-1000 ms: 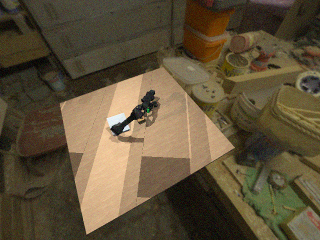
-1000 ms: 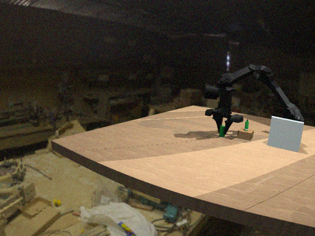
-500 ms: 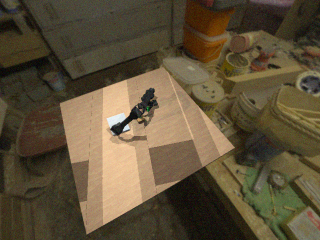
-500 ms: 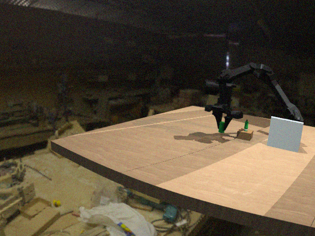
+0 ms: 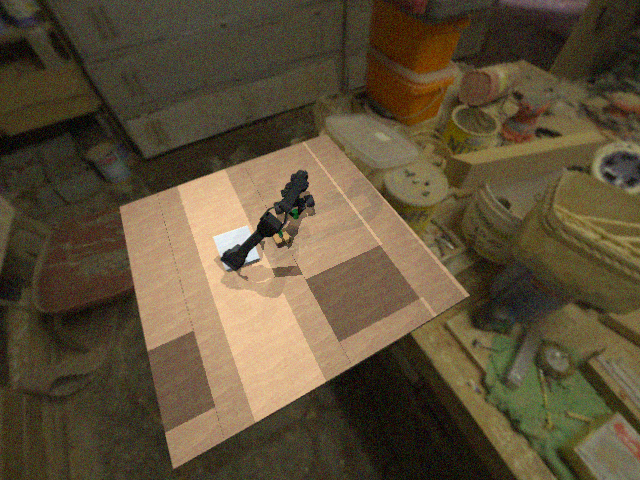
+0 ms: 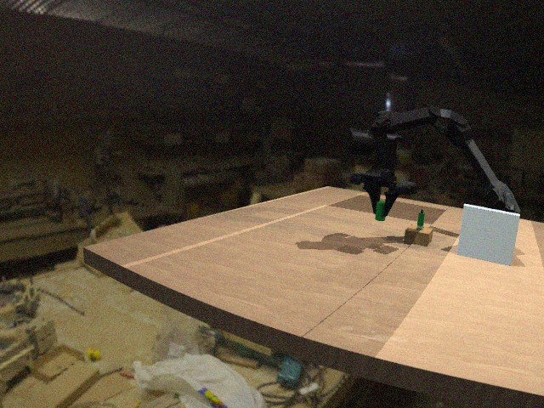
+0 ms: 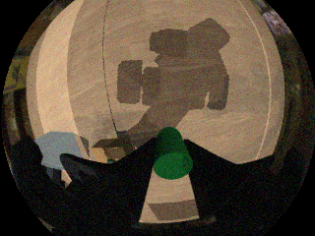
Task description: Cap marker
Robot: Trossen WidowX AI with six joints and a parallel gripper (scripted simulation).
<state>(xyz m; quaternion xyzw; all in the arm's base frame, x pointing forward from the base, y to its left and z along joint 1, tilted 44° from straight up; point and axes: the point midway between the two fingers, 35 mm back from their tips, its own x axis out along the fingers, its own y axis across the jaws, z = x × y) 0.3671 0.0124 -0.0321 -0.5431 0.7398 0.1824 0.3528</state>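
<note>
1. We see the pincer [image 6: 381,209] pointing straight down, closed on the green cap [image 6: 380,211]; its two dark fingers [image 6: 373,195] stand partly apart, pressed against the cap's sides.
2. In the exterior view the cap hangs upright between the fingertips, above the desk [image 6: 272,272]; whether its lower end touches the surface we cannot tell; its shadow falls dark on the wood below and toward the camera.
3. In the wrist view the cap [image 7: 172,153] sits in the middle of the picture between the two black fingers; the arm's blocky shadow spreads over the desk beyond it.
4. The marker [image 6: 421,219] stands upright in the holder block [image 6: 418,235]; it is green with a narrower tip, uncapped; the block is a small tan wooden piece resting on the desk.
5. The cap is near the marker but apart from it, to the marker's left in the exterior view, and at about the height of the marker's top.
6. From the top view we make out only a speck of green [image 5: 294,212] under the pincer, and the holder block [image 5: 281,239] just beside the arm; the marker itself is too small to tell there.
7. A pale blue-grey panel [image 6: 487,235] stands upright on the desk beside the arm's base, to the right of the block in the exterior view.
</note>
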